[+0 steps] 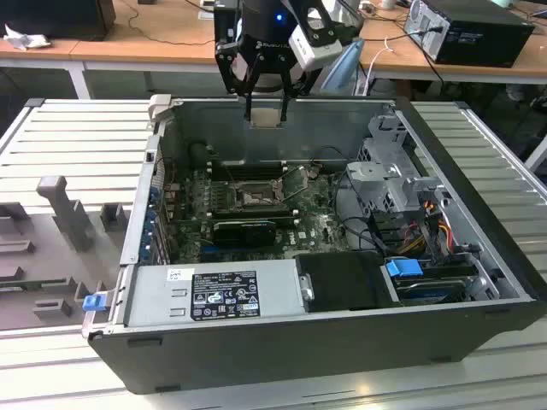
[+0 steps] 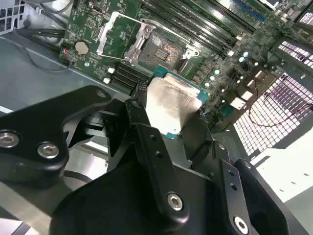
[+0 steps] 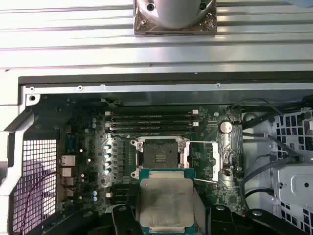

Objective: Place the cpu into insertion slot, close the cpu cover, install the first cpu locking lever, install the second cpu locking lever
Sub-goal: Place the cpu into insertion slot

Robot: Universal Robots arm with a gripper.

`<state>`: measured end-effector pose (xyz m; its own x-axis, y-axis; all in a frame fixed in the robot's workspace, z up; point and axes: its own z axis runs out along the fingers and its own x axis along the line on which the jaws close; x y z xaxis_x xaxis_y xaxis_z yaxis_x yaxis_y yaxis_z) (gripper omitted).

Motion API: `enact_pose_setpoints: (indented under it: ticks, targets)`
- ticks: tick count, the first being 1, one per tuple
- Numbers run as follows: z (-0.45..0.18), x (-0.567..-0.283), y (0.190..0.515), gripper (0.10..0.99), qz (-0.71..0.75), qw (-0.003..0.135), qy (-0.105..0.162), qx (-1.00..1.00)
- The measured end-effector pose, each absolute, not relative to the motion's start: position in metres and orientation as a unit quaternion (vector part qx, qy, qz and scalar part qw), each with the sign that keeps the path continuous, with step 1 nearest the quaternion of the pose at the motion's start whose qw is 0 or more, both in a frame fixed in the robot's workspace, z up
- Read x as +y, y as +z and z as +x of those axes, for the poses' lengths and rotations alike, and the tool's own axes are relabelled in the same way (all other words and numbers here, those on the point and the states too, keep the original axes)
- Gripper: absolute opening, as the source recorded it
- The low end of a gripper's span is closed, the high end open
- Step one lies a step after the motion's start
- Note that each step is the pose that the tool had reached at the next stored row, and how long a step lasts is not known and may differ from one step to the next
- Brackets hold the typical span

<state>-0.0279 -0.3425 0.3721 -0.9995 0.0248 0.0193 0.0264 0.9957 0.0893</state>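
My gripper (image 1: 267,114) hangs above the rear of the open computer case, shut on the cpu (image 1: 267,118), a flat silver-grey square on a green base. In both wrist views the cpu (image 2: 171,105) (image 3: 166,201) sits level between the black fingers (image 2: 142,115). The insertion slot (image 3: 161,156) (image 2: 161,51) (image 1: 255,196) lies bare on the green motherboard, below the held chip and apart from it. The cpu cover (image 3: 215,161) (image 2: 113,33) is flipped open to one side of the slot. A thin wire locking lever (image 3: 203,143) stands raised beside it.
The case's grey walls (image 1: 282,104) ring the motherboard. A black card (image 1: 244,229) and long memory slots (image 3: 151,122) flank the socket. A power supply (image 1: 218,295) fills the front, and drive cages with cables (image 1: 402,196) stand at the exterior view's right.
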Motion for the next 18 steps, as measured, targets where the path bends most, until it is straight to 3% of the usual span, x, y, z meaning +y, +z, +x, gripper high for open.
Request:
enact_pose_setpoints:
  ticks: [18]
  targets:
    - [-0.0279, -0.3425, 0.372, 0.529, -0.113, 0.005, -0.046, -0.993]
